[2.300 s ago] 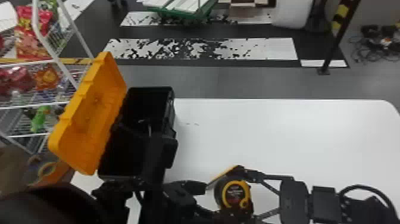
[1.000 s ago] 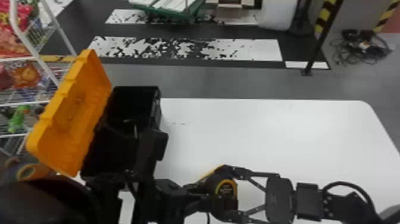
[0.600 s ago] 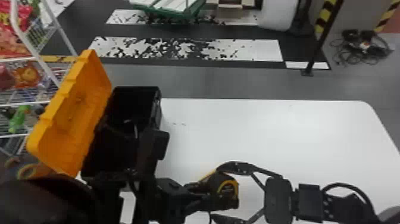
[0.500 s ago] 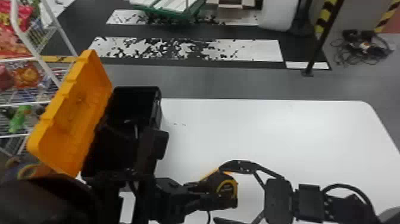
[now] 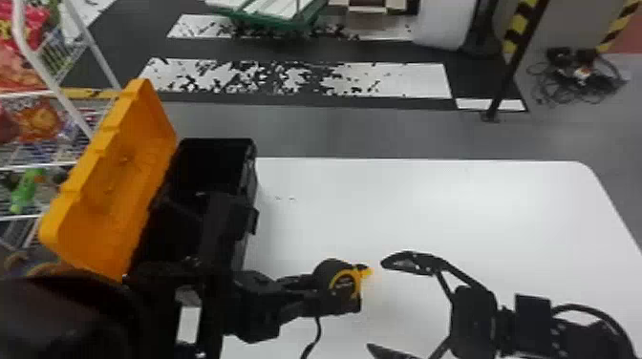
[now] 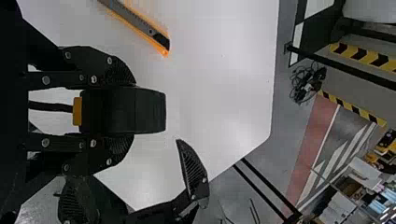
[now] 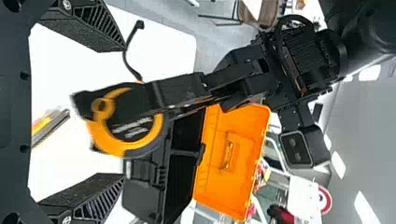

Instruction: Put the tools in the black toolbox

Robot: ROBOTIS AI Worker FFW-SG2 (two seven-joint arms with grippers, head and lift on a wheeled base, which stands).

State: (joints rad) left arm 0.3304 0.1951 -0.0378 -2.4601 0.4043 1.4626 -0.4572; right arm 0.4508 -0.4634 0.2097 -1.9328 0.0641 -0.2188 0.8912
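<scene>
At left, the black toolbox (image 5: 251,174) stands open, its interior too dark to read reliably. Beside it, the left gripper (image 6: 123,112) pinches the tape measure (image 5: 345,285) above the table (image 5: 430,205); next should come a swing over the box and a release. The right gripper (image 5: 377,305) is spread, near the tape. A utility knife (image 6: 140,27) lies on the white tabletop. Beyond: wire shelving (image 5: 28,165), a green trolley (image 5: 282,20), then tangled cables (image 5: 578,81).

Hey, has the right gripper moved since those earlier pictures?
Yes. In the head view, the right gripper has shifted toward the robot's right, farther from the black toolbox.
</scene>
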